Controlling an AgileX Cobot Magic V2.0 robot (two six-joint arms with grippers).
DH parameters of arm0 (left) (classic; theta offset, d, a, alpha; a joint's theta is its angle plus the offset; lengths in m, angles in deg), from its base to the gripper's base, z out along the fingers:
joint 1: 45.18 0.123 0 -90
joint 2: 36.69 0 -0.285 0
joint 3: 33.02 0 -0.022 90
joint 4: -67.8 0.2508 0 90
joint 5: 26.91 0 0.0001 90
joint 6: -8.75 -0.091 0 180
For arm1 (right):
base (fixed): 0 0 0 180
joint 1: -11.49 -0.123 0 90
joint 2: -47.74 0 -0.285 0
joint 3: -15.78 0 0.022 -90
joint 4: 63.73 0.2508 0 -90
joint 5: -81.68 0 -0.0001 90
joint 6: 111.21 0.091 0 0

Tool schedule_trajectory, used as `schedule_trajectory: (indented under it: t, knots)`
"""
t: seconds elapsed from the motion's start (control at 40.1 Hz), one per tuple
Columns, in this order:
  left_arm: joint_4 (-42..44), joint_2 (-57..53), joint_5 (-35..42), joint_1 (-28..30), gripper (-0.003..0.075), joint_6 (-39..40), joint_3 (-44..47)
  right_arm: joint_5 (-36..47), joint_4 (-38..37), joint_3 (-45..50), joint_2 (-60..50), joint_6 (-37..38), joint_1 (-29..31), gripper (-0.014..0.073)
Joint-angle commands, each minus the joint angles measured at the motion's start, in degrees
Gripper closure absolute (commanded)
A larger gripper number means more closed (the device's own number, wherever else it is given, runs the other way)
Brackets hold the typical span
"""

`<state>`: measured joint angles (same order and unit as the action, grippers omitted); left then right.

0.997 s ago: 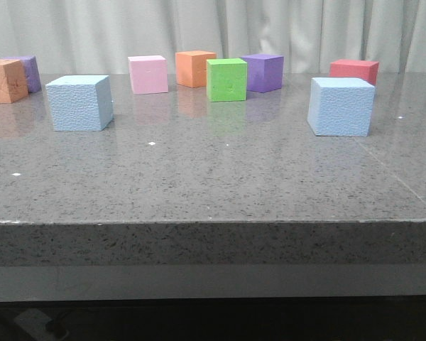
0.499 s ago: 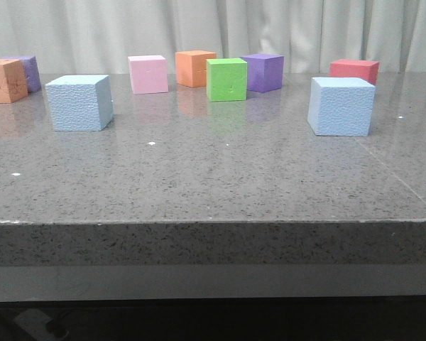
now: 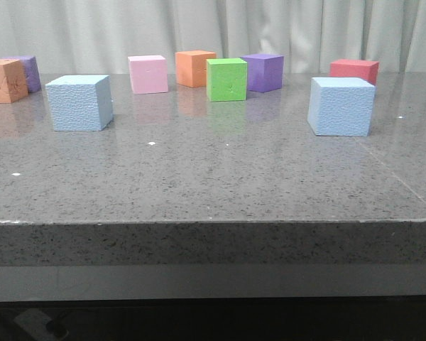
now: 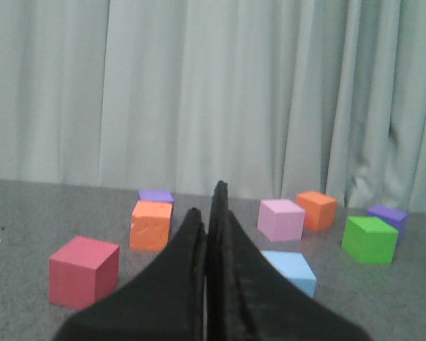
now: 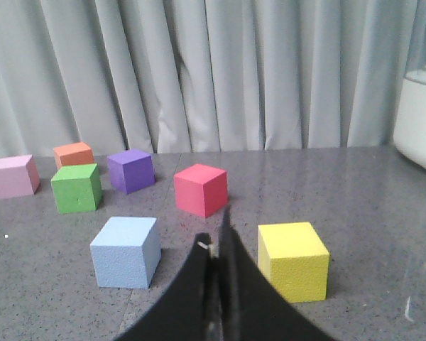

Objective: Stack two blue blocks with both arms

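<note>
While both hands are pressed shut and hold nothing, left hand (image 4: 211,213) and right hand (image 5: 216,245), the job is just starting. The left blue block (image 3: 79,103) and right blue block (image 3: 341,106) sit well apart on the tabletop (image 3: 213,177). Next, I think, each hand must open wide and reach its block.

A grey speckled tabletop (image 3: 199,185) carries loose foam cubes: two blue blocks (image 3: 79,102) (image 3: 340,106) well apart, plus pink (image 3: 148,74), orange (image 3: 194,68), green (image 3: 226,79), purple (image 3: 263,72) and red (image 3: 353,70) cubes behind.
</note>
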<state>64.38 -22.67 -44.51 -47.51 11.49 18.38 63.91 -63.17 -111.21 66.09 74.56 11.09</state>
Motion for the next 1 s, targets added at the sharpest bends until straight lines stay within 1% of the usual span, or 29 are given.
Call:
schedule_trajectory:
  t: [0.0,0.075,0.224,0.499,0.698,0.897,0.947,0.972]
  knots:
    - [-0.41,5.50,-3.39,0.17,0.0741,0.25,-6.53,-0.25,-0.56,-5.15,5.18,-0.24,0.40,0.0713]
    - [-0.41,8.17,-4.80,0.17,0.0741,0.25,-8.83,-4.01,-0.56,-7.70,9.50,-0.24,0.40,0.0713]
    - [-0.41,11.25,-4.10,0.17,0.0741,0.25,-9.72,-8.56,-0.56,-10.91,16.50,-1.15,0.40,0.0713]
    - [-0.41,12.43,-4.36,0.17,0.0741,0.25,-9.62,-6.53,-0.56,-10.92,23.17,-1.27,0.34,0.0713]
    - [-0.41,12.43,-4.36,0.17,0.0741,0.25,-9.62,-2.30,-0.56,-10.92,23.60,-1.27,0.34,0.0713]
    - [-0.41,12.43,-4.48,0.17,0.0740,0.25,-9.62,-1.35,-0.56,-10.92,23.60,-1.21,0.40,0.0708]
    - [-0.41,12.43,-4.59,0.17,0.0738,0.25,-9.62,-1.21,-0.56,-10.92,23.60,-1.06,0.40,0.0682]
    - [-0.41,12.43,-4.57,0.17,0.0729,0.25,-9.62,-1.26,-0.56,-10.92,23.60,-0.72,0.40,0.0643]
